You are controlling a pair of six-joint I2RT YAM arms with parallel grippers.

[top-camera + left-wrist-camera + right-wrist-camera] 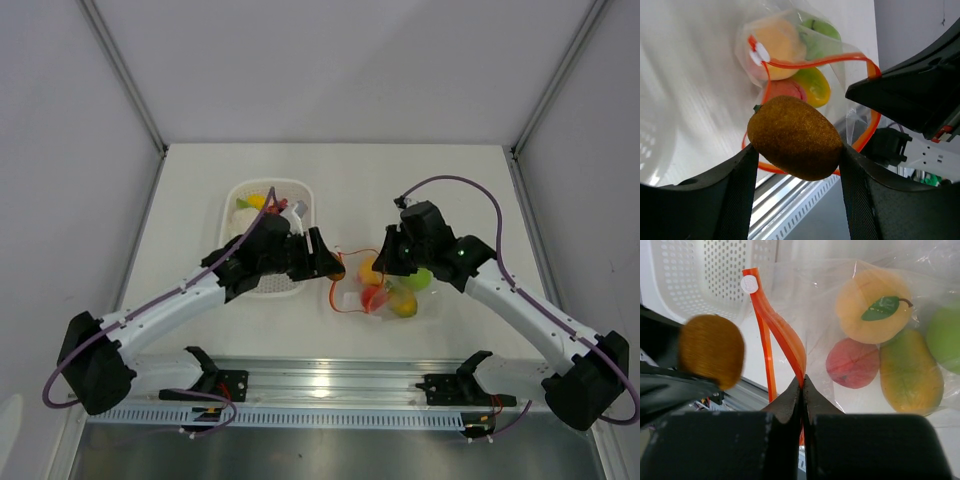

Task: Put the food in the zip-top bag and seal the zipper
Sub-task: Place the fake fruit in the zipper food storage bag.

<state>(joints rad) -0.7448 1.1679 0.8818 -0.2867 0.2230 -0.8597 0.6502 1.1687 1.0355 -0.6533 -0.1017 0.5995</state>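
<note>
Lying on the white table (460, 190), the zip-top bag (810, 300) holds an orange fruit (872, 305), red peach (854, 362), mango (910, 372) and green apple (947, 337); the white basket (300, 188) beside it holds cauliflower (244, 218). The left gripper (797, 170) clamps a brown kiwi (795, 137) just beside the bag's mouth; the right gripper (802, 390) pinches the zipper (782, 335). Grey walls (60, 120) surround.

Bright even light; glare on metal rail (320, 380); brown fruit (711, 351) soft-focus, right wrist.
</note>
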